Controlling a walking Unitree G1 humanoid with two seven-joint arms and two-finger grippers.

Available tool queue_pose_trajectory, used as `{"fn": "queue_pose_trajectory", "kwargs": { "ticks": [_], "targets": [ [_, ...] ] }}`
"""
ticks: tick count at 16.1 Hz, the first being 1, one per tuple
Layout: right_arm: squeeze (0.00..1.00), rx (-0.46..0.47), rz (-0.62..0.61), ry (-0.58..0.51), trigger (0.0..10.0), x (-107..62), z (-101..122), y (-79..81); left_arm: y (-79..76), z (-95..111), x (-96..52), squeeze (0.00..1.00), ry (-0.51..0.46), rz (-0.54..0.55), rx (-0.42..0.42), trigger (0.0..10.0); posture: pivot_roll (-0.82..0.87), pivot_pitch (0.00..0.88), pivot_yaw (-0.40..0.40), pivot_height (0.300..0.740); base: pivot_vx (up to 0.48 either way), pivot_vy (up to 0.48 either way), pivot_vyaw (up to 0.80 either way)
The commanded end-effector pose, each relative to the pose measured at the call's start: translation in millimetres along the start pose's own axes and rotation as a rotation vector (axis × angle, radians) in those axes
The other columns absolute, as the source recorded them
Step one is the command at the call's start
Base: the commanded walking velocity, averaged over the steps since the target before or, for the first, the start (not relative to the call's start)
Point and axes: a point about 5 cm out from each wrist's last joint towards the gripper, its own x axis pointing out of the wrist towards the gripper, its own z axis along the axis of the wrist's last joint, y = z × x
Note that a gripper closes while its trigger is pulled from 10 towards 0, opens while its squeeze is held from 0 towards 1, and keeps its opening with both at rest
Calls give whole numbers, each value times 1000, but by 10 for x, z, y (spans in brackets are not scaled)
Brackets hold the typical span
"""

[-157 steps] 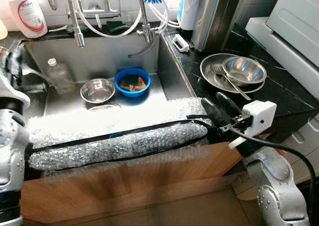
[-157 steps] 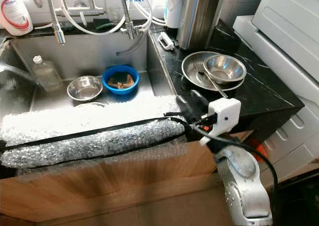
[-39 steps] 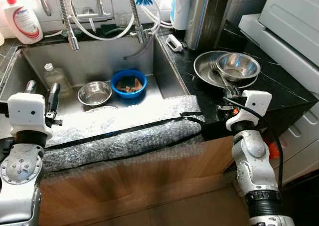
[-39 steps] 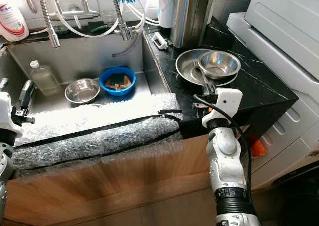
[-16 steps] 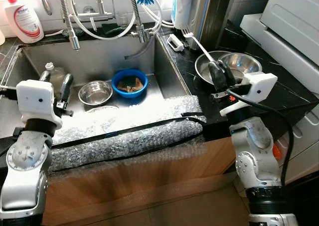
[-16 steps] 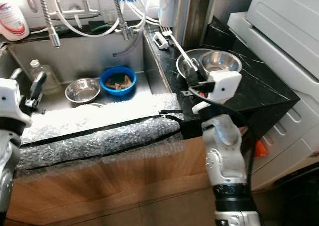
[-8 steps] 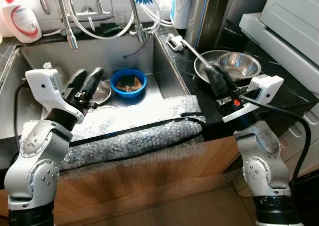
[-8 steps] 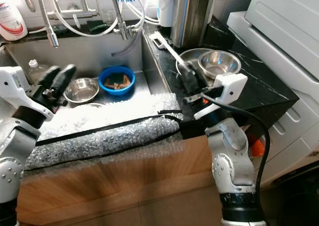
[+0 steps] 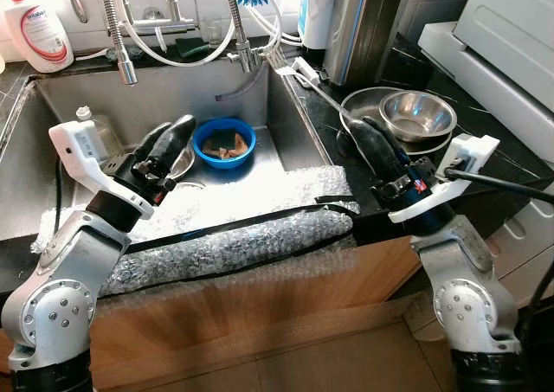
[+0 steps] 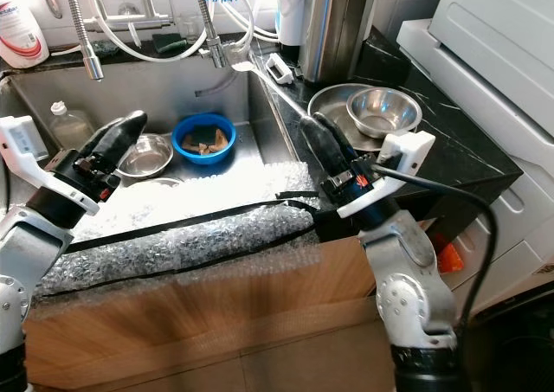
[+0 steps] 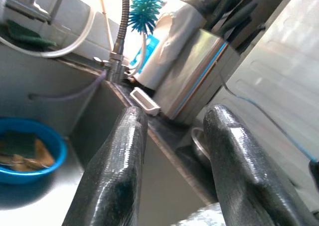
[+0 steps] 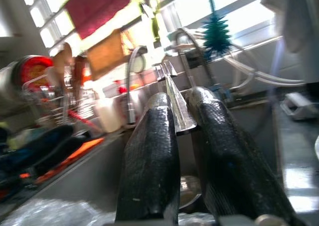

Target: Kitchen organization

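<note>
the fork [image 10: 260, 79] is clamped between the right gripper [image 10: 318, 141] fingers, lifted off the surface [image 9: 511, 171]. a second ago it hung over the plate [image 9: 363, 106] at 2 o'clock; now it has swung toward the sink [image 9: 164, 85], so a pass to the left gripper looks next. its long axis runs from 4 o'clock, at the handle in the gripper, to 10 o'clock, tines pointing at the tap [image 9: 234, 28] and up over the sink's right rim. the left gripper [image 9: 164, 145], fingers apart and holding nothing, has moved in over the steel bowl [image 10: 145, 156], beside the blue bowl [image 9: 225, 141].
</note>
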Motion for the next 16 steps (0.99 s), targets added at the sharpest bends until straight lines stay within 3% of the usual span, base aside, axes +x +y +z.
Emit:
{"fn": "queue_pose_trajectory", "kwargs": {
  "ticks": [1,5,6,7,9,10,16],
  "targets": [
    [0,21,53,12,10000,-21,-7,78,-69,17,0,0,1,-35,-19,10000,59,116,-31,740,0,0,0],
    [0,75,84,42,10000,-23,-116,142,-159,-105,13,0,23,-58,-92,10000,66,118,-32,740,0,0,0],
    [0,87,101,45,10000,-12,-127,174,-189,-134,31,871,22,-62,-116,10000,67,118,-32,740,0,0,0],
    [0,101,117,47,10000,-2,-142,205,-234,-185,47,1000,40,-79,-134,10000,64,120,-31,740,0,0,0],
    [0,119,139,51,10000,1,-163,239,-255,-206,63,1000,45,-87,-149,10000,65,121,-31,740,0,0,0],
    [0,125,149,58,10000,-3,-178,258,-266,-210,69,0,46,-91,-155,10000,66,121,-32,740,0,0,0],
    [0,120,199,136,10000,-16,-324,339,-312,-253,74,0,54,-100,-185,10000,69,123,-32,740,0,0,0]
  ]
}}
